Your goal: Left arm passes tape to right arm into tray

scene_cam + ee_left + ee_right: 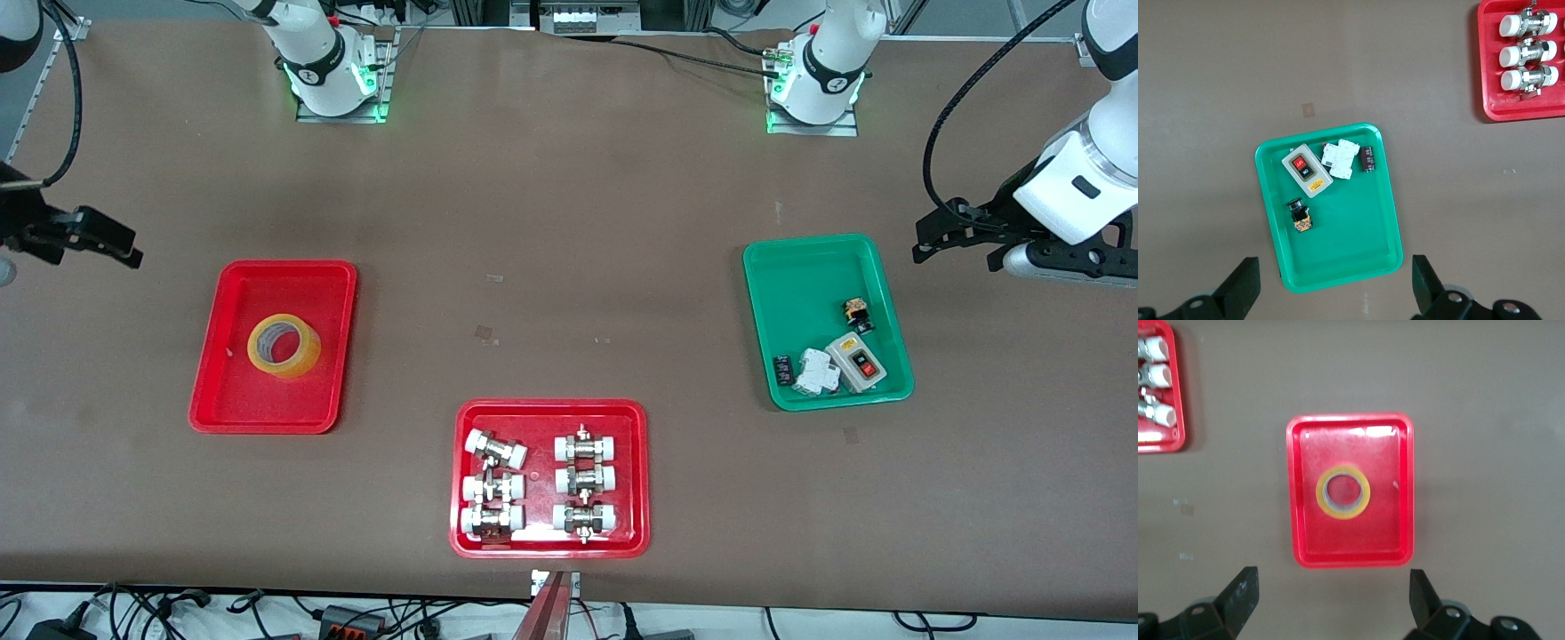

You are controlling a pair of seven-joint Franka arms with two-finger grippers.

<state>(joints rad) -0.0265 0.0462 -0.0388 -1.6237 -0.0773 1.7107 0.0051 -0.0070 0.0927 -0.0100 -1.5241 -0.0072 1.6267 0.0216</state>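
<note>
Both pincers are seen spread wide and empty — the left pincer (956,240) over bare tabletop (569,222) beside the green tray (827,267), the right pincer (111,240) near the tray (222,391). The tape (284,345) lies flat inside that tray — the task is judged complete, nothing left.

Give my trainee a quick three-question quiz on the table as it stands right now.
1. True or false: the tape lies in the green tray.
2. How do the left gripper and right gripper stand? A) both open, holding nothing B) both shut C) left gripper shut on the tape
3. Fill in: the fittings tray lies ____ to the front camera than the plain red tray.

Key: 1 false, it is in the plain red tray; 2 A; 3 nearer.
</note>
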